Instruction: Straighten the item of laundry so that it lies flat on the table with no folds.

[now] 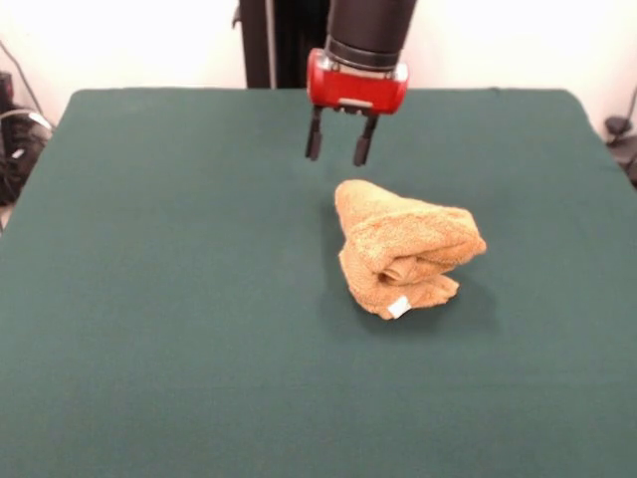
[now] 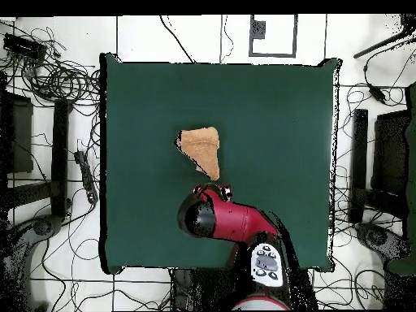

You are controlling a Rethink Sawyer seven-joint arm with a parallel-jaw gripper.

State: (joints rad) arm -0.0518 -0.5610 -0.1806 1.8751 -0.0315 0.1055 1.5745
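Note:
The item of laundry (image 1: 403, 249) is an orange-tan terry towel, bunched and folded over itself in several layers, with a small white tag (image 1: 399, 307) at its near edge. It lies near the middle of the dark green table (image 1: 149, 299). In the overhead view the towel (image 2: 201, 149) shows as a folded wedge on the table (image 2: 276, 122). My gripper (image 1: 339, 147) hangs above the table just behind the towel's far left corner, open, with nothing between its two dark fingers. Seen from above, the arm covers the gripper (image 2: 213, 190), which sits just below the towel's pointed end.
Green cloth stretches wide on every side of the towel. Cables and dark equipment (image 2: 49, 81) lie on the floor beyond the table's edges.

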